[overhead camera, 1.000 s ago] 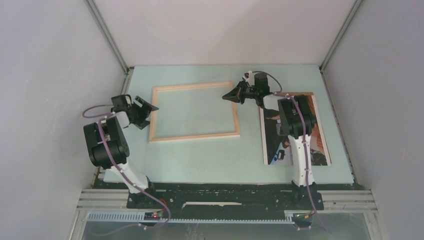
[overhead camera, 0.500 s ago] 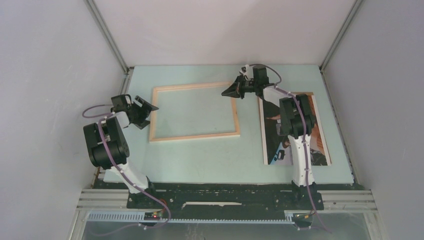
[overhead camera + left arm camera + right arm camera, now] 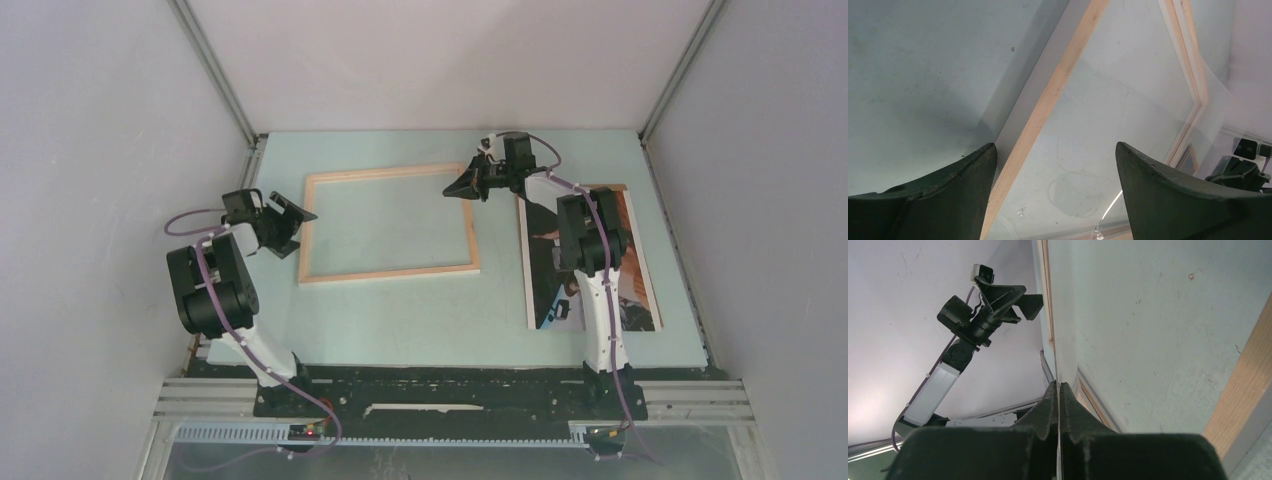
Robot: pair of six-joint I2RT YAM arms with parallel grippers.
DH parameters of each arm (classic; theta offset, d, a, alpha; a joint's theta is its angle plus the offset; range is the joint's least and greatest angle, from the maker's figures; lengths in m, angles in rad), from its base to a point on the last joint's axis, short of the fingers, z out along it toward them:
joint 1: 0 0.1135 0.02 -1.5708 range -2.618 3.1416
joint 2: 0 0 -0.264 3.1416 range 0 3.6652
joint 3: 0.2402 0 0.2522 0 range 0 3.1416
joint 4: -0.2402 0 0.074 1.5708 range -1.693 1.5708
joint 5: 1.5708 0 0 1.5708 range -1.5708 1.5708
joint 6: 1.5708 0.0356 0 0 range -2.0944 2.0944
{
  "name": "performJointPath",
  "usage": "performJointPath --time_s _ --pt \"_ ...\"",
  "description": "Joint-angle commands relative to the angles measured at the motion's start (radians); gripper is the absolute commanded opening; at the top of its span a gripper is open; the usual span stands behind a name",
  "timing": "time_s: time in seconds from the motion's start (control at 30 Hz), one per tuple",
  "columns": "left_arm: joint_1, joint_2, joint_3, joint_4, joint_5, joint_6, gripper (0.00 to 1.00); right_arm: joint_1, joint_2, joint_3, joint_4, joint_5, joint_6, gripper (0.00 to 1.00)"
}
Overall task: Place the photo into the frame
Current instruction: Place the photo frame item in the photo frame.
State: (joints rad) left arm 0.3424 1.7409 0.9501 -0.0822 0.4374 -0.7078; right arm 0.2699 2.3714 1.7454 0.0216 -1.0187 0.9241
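The frame [image 3: 385,273], pale wood side up, lies flat left of centre on the table. The photo [image 3: 541,282] lies face up at the right, partly under my right arm. My right gripper [image 3: 453,188] is at the frame's far right corner, shut on the edge of a thin clear sheet [image 3: 1064,315] that runs out from its tips [image 3: 1058,385]. That sheet [image 3: 1214,97] rises at the frame's far corner. My left gripper [image 3: 293,228] hangs open over the frame's left rail [image 3: 1058,85], which passes between its fingers [image 3: 1055,147] below them.
White enclosure walls stand on three sides of the pale green table [image 3: 420,320]. My left arm [image 3: 983,315] shows across the frame from the right wrist. The frame's wooden rail [image 3: 1243,385] runs close by the right gripper.
My right wrist has shifted slightly toward the back wall, its fingers still shut at the frame's far right corner. The left arm has not moved.
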Motion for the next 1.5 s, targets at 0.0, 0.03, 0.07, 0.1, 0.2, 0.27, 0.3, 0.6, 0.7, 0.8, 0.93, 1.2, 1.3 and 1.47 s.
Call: performJointPath --time_s 0.0,0.03,0.07,0.1,0.2,0.27,0.3,0.6,0.7,0.8,0.93,1.2,1.3,1.47 --pt "-0.016 -0.046 -0.017 0.03 0.062 -0.028 0.88 0.046 0.013 0.003 0.0 -0.044 0.013 0.0" --pt "-0.016 -0.046 -0.018 0.032 0.062 -0.027 0.88 0.049 0.014 0.004 -0.011 -0.042 0.006 0.0" --pt "-0.016 -0.046 -0.017 0.033 0.063 -0.028 0.88 0.05 0.013 -0.001 -0.014 -0.042 0.001 0.0" --pt "-0.017 -0.046 -0.02 0.039 0.066 -0.03 0.88 0.051 0.011 -0.008 -0.009 -0.047 0.006 0.0" --pt "-0.016 -0.037 -0.029 0.064 0.081 -0.049 0.89 0.051 0.01 -0.033 0.039 -0.077 0.047 0.0" --pt "-0.014 -0.028 -0.042 0.093 0.099 -0.073 0.89 0.051 0.018 -0.016 0.016 -0.093 0.041 0.0" --pt "-0.012 -0.024 -0.047 0.114 0.108 -0.084 0.89 0.052 0.026 -0.006 0.013 -0.106 0.047 0.0" --pt "0.011 -0.033 -0.063 0.14 0.116 -0.095 0.89 0.055 0.018 0.025 -0.1 -0.125 -0.003 0.0" --pt "0.012 -0.034 -0.063 0.139 0.118 -0.093 0.89 0.052 0.028 0.05 -0.122 -0.139 -0.013 0.0" --pt "0.012 -0.044 -0.064 0.13 0.113 -0.084 0.89 0.043 0.037 0.047 -0.077 -0.16 0.03 0.0" --pt "0.011 -0.047 -0.064 0.122 0.109 -0.076 0.89 0.045 0.031 0.045 -0.088 -0.168 0.021 0.0" --pt "0.012 -0.05 -0.066 0.122 0.113 -0.076 0.89 0.053 0.084 0.126 -0.152 -0.164 0.0 0.0" --pt "0.011 -0.052 -0.068 0.121 0.115 -0.073 0.89 0.063 0.113 0.161 -0.155 -0.186 0.008 0.0" --pt "0.011 -0.054 -0.059 0.11 0.111 -0.062 0.89 0.035 0.074 0.089 -0.1 -0.188 0.037 0.0"
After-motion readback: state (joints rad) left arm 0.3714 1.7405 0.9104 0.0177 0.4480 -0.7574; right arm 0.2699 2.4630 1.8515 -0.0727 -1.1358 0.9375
